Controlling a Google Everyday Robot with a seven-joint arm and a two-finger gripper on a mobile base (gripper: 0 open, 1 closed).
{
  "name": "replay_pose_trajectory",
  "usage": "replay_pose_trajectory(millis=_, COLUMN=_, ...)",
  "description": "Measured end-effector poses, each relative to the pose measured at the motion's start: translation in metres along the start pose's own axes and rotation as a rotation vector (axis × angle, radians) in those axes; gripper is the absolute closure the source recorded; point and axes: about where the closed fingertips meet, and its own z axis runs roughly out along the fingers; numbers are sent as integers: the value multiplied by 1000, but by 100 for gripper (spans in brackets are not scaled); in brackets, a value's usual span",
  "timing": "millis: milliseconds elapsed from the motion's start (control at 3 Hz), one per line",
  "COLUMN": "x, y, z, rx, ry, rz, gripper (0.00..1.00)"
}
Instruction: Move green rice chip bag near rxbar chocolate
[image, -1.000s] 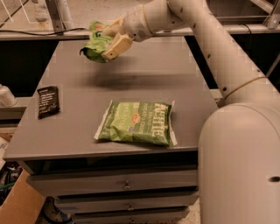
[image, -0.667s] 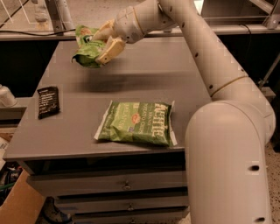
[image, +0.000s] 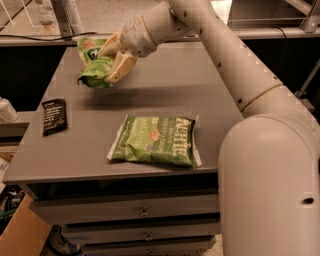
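Note:
My gripper (image: 113, 56) is shut on the green rice chip bag (image: 95, 66), a small puffy bright-green bag, and holds it in the air above the back left of the grey table (image: 165, 90). The bag hangs to the left of the cream fingers (image: 120, 66). The rxbar chocolate (image: 54, 116), a small flat black wrapper with white text, lies flat near the table's left edge, in front of and left of the held bag.
A larger flat darker-green chip bag (image: 155, 140) with white lettering lies at the table's front middle. My white arm (image: 240, 65) reaches in from the right across the table's back. Drawers (image: 140, 212) sit under the tabletop. A cardboard box (image: 20, 235) stands at lower left.
My gripper has carried the green rice chip bag leftward and a little toward the front, closer to the rxbar. The other things have not moved.

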Motion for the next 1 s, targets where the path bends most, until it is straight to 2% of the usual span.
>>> replay_pose_trajectory(millis=667, x=-8, y=29, z=51, rx=-35, ry=94, rz=-29, gripper=100)
replay_pose_trajectory(millis=1000, x=-14, y=35, z=72, rx=-60, ry=108, rz=-29, gripper=100)
